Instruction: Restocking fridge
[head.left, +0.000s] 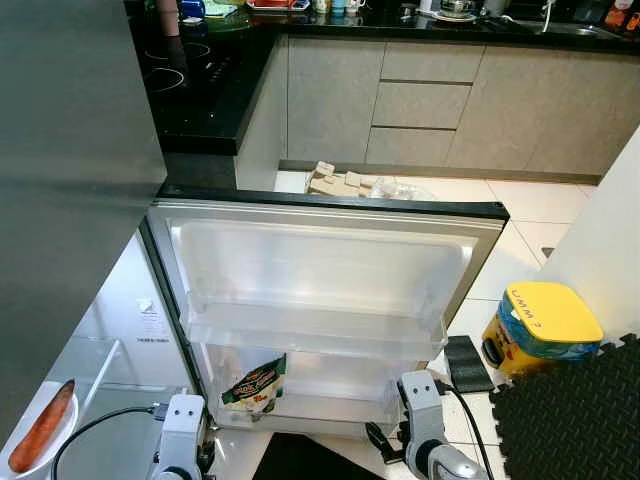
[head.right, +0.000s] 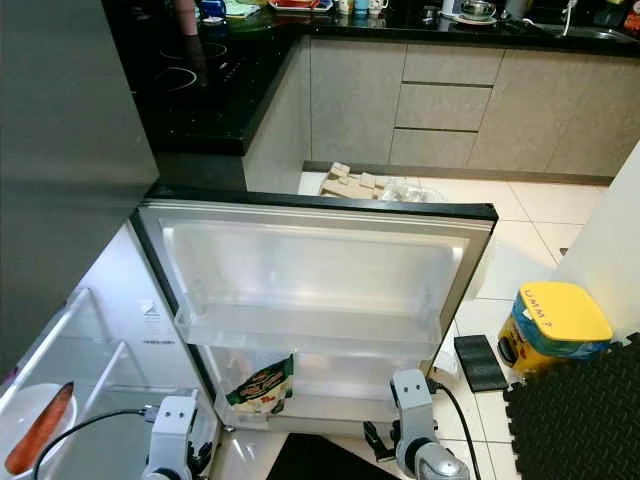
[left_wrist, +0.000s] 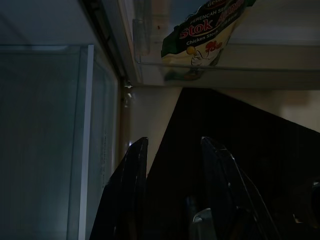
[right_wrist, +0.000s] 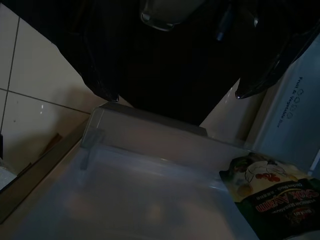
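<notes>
Stock packet sitting in lower door bin of open fridge door, 6 o'clock in head view. Judging light, floppy, crinkly; pinching top edge best. Left gripper and right gripper hanging parted, holding nothing.

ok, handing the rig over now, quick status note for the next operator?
Left end effector: open, empty, low beside the fridge door.
Right end effector: open, empty, below the door's lower bin.
Open fridge door: green-and-white chicken stock packet sits in the clear lower door shelf; upper shelf bare.
Orange carrot lies on a white plate inside the fridge.
Left: further restocking, then close the door.
</notes>
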